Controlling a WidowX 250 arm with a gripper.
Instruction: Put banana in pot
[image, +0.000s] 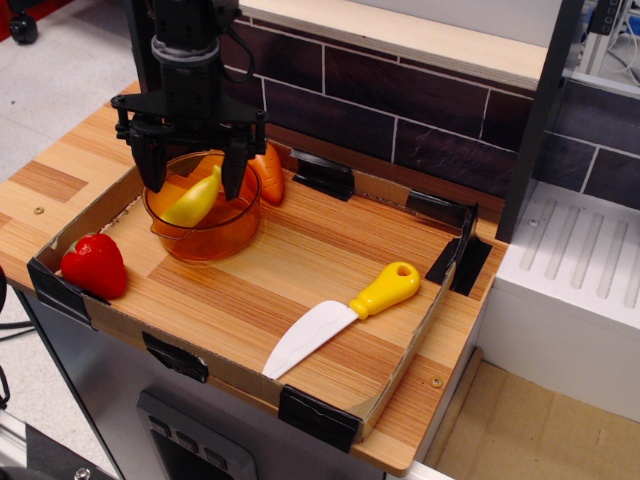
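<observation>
Wooden tray (300, 260), banana (196, 200) tilted inside orange pot (205, 232), loose below the spread-open pincer (193, 168)

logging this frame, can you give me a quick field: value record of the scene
gripper: black gripper open, above the pot
banana: small yellow plastic banana tilted inside the pot, released
pot: round translucent orange plastic pot at the tray's back left
carrot: orange toy carrot behind the pot
pepper: red toy pepper front left
knife: yellow-handled white toy knife front right
</observation>
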